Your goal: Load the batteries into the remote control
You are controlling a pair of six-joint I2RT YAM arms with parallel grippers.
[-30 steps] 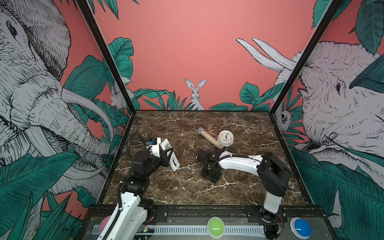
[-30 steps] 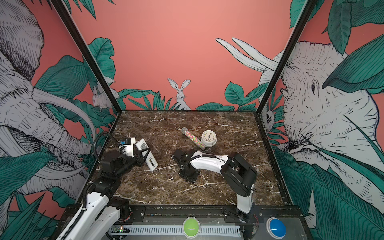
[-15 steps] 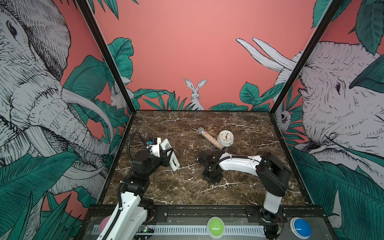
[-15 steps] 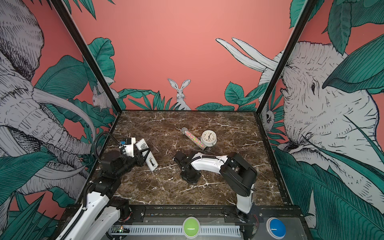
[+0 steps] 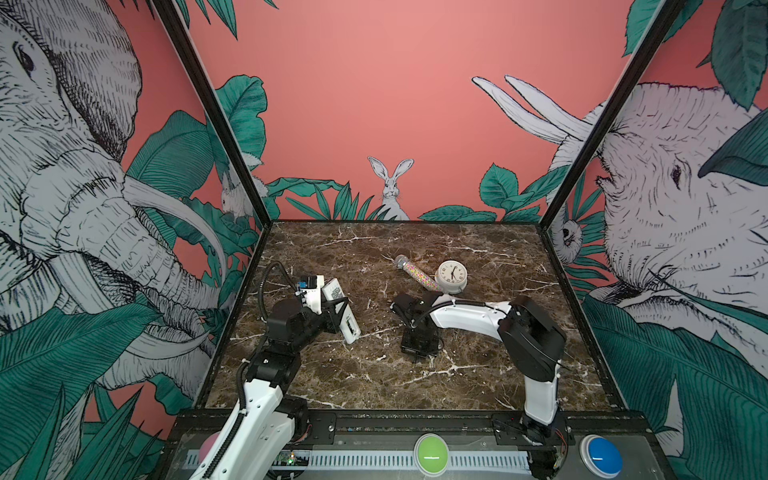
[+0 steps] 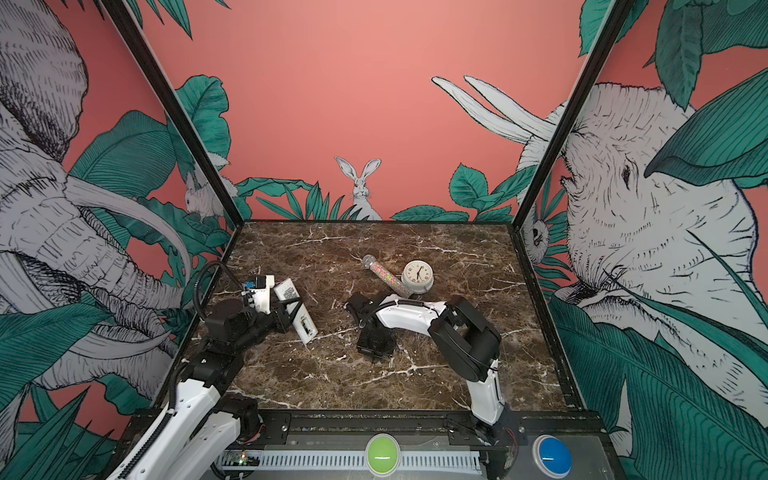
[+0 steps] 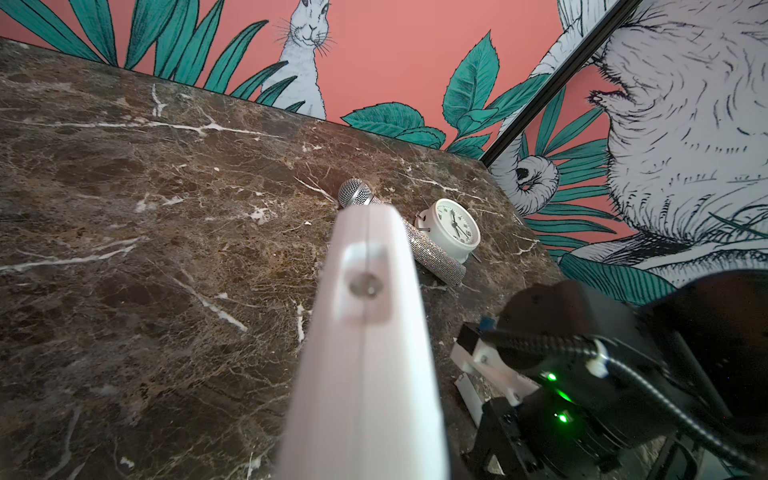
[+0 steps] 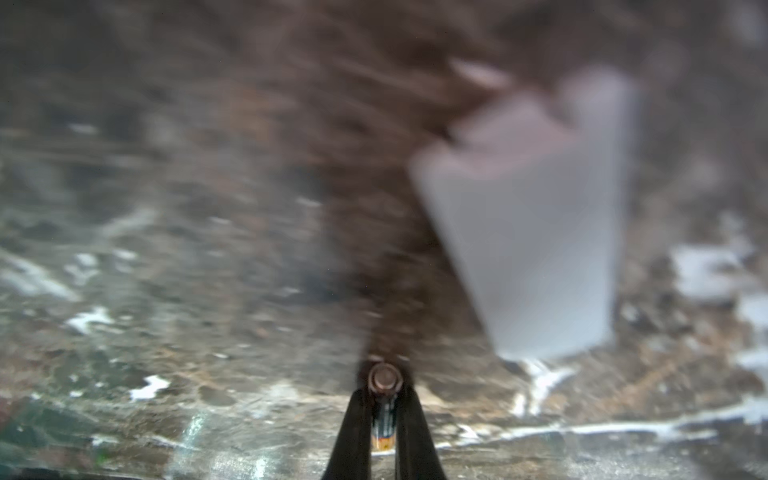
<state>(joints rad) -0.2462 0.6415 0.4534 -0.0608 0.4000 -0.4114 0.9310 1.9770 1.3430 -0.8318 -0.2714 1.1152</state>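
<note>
The right fingers, pinched shut on a battery low over the middle of the table, should lift it straight and carry it level toward the tilted remote control clamped in the left fingers.

Even light, sharp top views; right wrist view blurred; remote control defocused.
</note>
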